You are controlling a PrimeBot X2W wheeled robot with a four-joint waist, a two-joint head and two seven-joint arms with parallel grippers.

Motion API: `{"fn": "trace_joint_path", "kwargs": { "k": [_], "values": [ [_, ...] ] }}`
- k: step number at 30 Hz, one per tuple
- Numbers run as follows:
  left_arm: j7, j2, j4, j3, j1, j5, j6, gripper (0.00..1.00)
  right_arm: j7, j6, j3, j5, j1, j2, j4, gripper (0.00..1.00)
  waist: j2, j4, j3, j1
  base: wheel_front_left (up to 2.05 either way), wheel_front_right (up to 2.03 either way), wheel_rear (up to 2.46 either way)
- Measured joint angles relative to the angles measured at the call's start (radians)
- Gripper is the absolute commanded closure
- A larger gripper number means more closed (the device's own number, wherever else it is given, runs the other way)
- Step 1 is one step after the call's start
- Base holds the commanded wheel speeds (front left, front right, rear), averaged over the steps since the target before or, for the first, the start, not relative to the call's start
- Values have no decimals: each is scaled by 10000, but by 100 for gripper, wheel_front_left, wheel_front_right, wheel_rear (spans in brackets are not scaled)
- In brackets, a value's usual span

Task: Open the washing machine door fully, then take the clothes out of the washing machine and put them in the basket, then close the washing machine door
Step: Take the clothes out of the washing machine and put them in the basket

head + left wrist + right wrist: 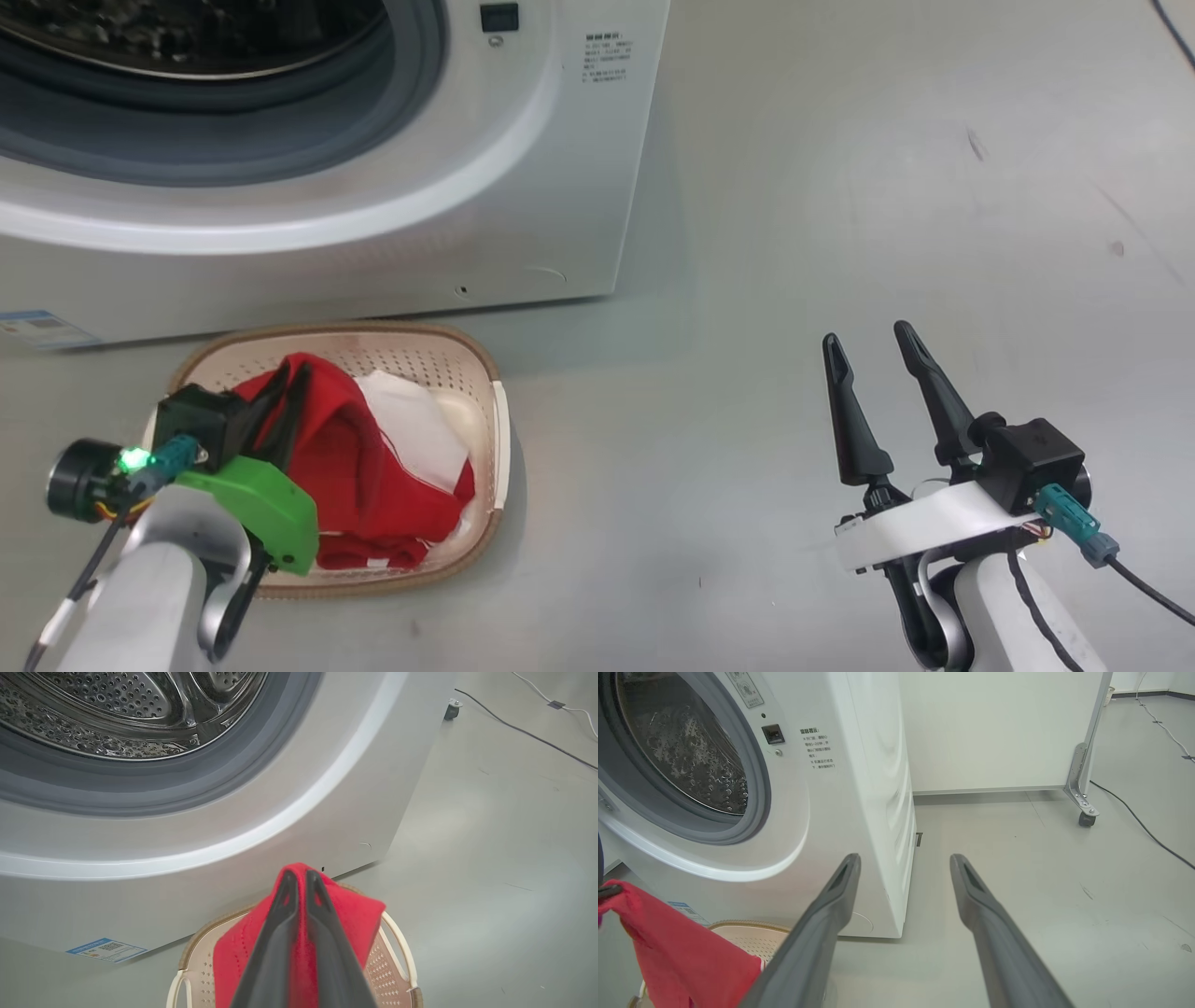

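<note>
Looks like the robot is mid "clothes into the basket" step. Its left gripper [299,876], low and centre in the left wrist view, is clenched on a fold of the bright red soft clothes with white panels [373,485]. The rest of that fabric is heaped in the cream perforated plastic basket with the brown woven-look rim [471,343], at the lower left of the head view. The basket sits on the floor right up against the front of the big white front-loading washing machine [523,187]. The right gripper [868,336] idles at the lower right with its fingers spread wide and nothing between them. Next move is probably simple: dip a little, let go with the fold inside the rim, then pull back without snagging cloth. Only part of the steel perforated drum [117,718] is on show, so whether more laundry waits inside is hard to call. The surface is smooth grey floor [840,187] with a few scuffs, plus a white partition panel on a caster [994,728] and a black cable [1134,812] at the right of the right wrist view.
</note>
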Motion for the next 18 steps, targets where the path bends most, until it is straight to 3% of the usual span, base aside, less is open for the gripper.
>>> {"fn": "trace_joint_path", "kwargs": {
  "k": [7, 18],
  "values": [
    [171, 259, 644, -23, -650, 48, -56, 100, 0, 0, 38, -77, -271, 23, -150, 0, 0, -246, 889, 0, 0, 0, 0],
    [263, 362, 2752, 397, -1077, -322, -58, 100, 0, -19, -44, -236, -648, 31, -265, 0, 0, -584, 1993, 0, 0, 0, 0]
  ]
}}
